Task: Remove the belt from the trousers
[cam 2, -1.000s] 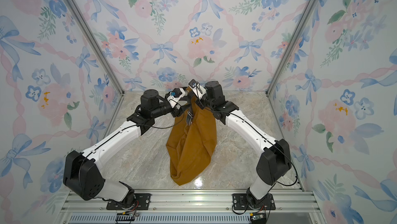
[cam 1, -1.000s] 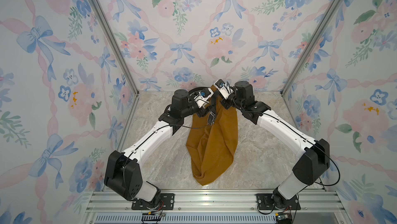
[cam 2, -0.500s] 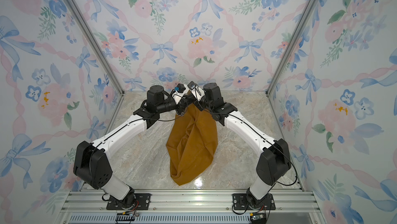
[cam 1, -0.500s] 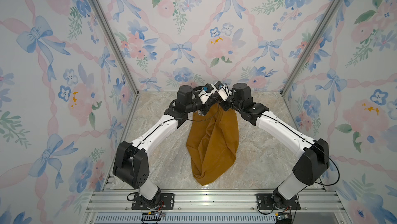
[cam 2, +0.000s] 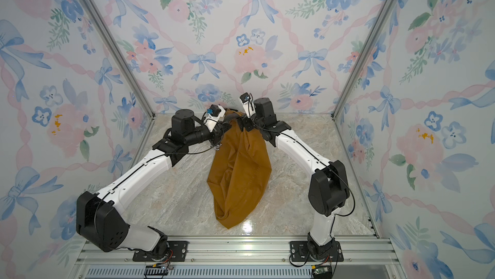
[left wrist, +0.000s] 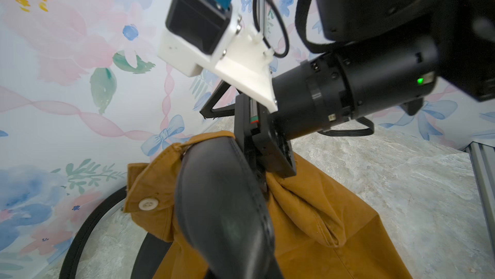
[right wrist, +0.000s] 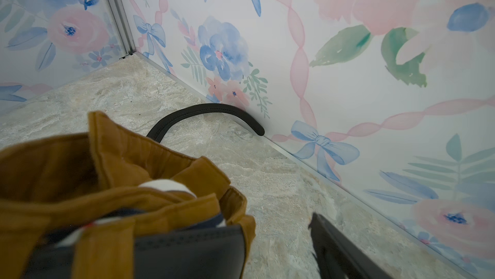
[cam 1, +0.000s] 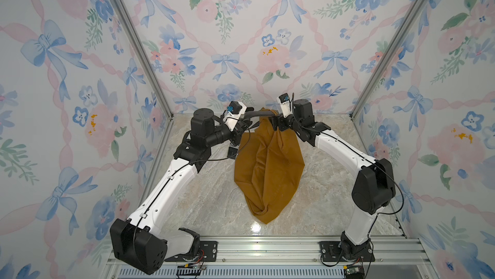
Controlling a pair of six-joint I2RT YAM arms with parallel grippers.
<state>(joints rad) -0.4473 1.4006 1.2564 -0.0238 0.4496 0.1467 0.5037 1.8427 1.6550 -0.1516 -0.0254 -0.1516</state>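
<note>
Two arms (cam 1: 171,184) reach from the near rail toward the back of the worktop (cam 1: 209,200). Closest to the rail lies the leg end of the trousers (cam 1: 267,173), a folded ochre heap that widens and then narrows as it runs away from the rail. At the far end the waist is bunched and lifted off the surface, hanging from the belt (cam 1: 261,114), which passes through it. The left fingers (cam 1: 242,127) are clamped on the belt just beside the waist, and the strap stretches from them across to the cloth. The buckle (cam 1: 232,152) dangles below that hand. The left wrist view shows the white button (left wrist: 147,204) on the waistband next to the strap. The right fingers (right wrist: 337,251) stand wide apart beside the waistband, holding nothing; one shows as a black triangle (left wrist: 214,109) clear of the cloth. Farthest off, the belt's loose tail (right wrist: 203,111) curves over the worktop and ends against the back wall (right wrist: 334,82).
</note>
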